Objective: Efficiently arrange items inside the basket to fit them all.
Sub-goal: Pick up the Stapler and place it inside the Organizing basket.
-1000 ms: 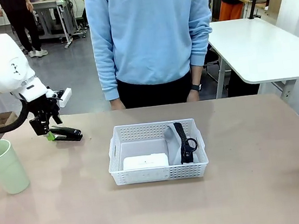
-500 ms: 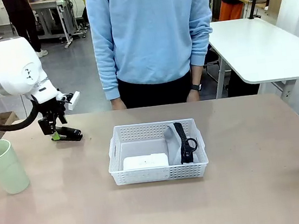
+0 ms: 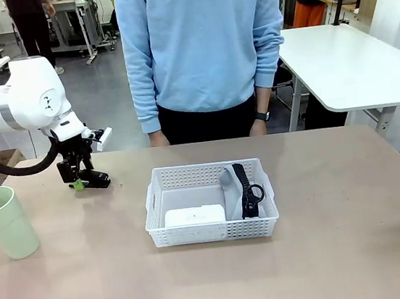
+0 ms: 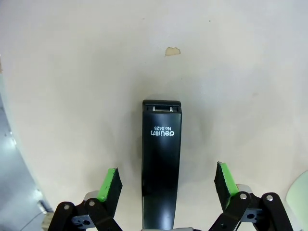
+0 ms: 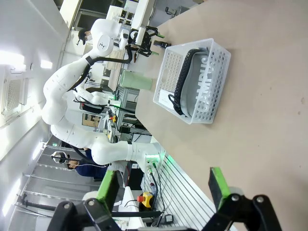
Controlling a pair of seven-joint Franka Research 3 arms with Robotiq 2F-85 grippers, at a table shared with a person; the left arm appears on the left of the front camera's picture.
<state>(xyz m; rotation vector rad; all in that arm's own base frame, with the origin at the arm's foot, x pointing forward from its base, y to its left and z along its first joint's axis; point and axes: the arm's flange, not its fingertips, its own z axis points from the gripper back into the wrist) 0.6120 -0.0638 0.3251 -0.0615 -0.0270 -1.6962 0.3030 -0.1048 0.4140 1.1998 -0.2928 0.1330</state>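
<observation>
A small black stapler (image 4: 161, 159) lies flat on the table between the green pads of my left gripper (image 4: 167, 183), which is open and clear of it on both sides. From the front, the left gripper (image 3: 78, 180) hangs over the near end of the stapler (image 3: 96, 180), at the table's far left. The white basket (image 3: 158, 191) at mid-table holds the white power strip (image 3: 193, 215) and the grey pouch (image 3: 227, 180) with its black strap (image 3: 245, 187). A pale green cup (image 3: 6, 221) stands upright at the left edge. My right gripper (image 5: 162, 187) is open, off to the right of the basket (image 5: 211, 72).
A person in a light blue sweater (image 3: 201, 40) stands at the far edge behind the basket, hands down. A white table (image 3: 349, 58) is at the back right. A small chip (image 4: 172, 51) marks the tabletop beyond the stapler.
My left arm has swung right and down toward the stapler, so its open fingers now straddle the stapler's near end. The stapler, cup and basket have not moved.
</observation>
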